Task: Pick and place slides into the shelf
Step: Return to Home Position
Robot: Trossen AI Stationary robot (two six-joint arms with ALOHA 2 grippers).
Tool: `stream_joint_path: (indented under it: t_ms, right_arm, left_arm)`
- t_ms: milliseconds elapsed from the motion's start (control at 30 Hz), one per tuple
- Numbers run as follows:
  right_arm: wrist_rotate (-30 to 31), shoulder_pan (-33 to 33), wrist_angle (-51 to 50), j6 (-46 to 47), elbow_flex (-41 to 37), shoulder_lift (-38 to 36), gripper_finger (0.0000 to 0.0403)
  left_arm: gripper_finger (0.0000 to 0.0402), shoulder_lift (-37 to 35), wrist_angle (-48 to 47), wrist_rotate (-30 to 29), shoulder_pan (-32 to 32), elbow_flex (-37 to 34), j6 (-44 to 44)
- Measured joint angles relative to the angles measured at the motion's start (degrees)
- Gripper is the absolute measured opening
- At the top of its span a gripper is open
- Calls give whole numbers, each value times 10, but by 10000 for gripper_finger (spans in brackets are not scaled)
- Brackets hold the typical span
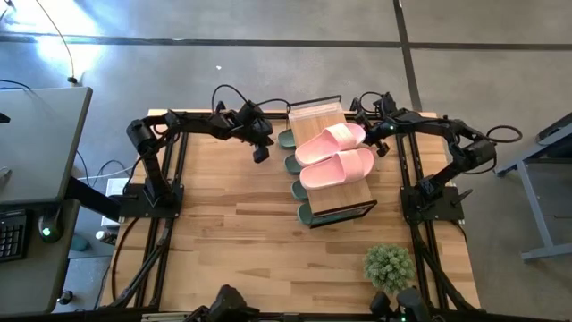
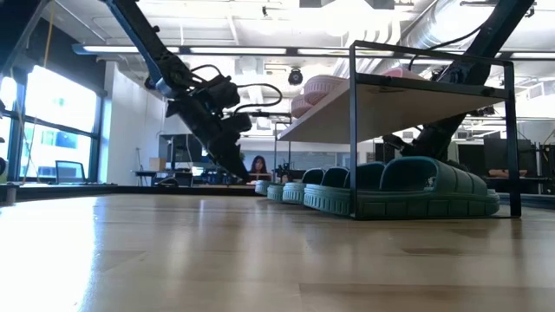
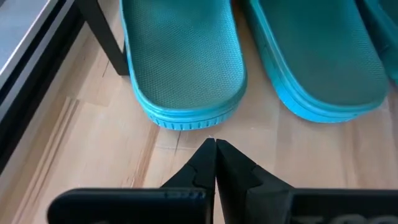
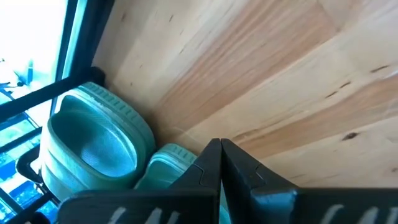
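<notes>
- Pale pink rubbery slides lie on top of the small solid-wood, black-framed shelf. The sage-green slides are lined up beneath it.
- Left gripper: fingers pressed together, empty, just off a green heel.
- Right gripper: likewise closed and empty, beside the shelf.
- Recommendation: raise each arm clear of the frame before retracting.

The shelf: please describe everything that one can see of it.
The shelf is a small rack: a light wooden top panel on a thin black metal frame, standing upright on the table. The pink slides lie side by side on top. Green slides stand in a row on the table beneath it.
</notes>
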Motion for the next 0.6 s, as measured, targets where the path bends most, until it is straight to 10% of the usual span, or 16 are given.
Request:
stream_joint_path:
  t_ms: [333,600]
  right_arm:
    - [-3,13,0,-12,0,-17,0]
    - [107,13,-58,-13,0,-96,0]
  left_arm:
    - [0,0,-20,99,0,0,0]
    - [0,0,-41,107,0,0,3]
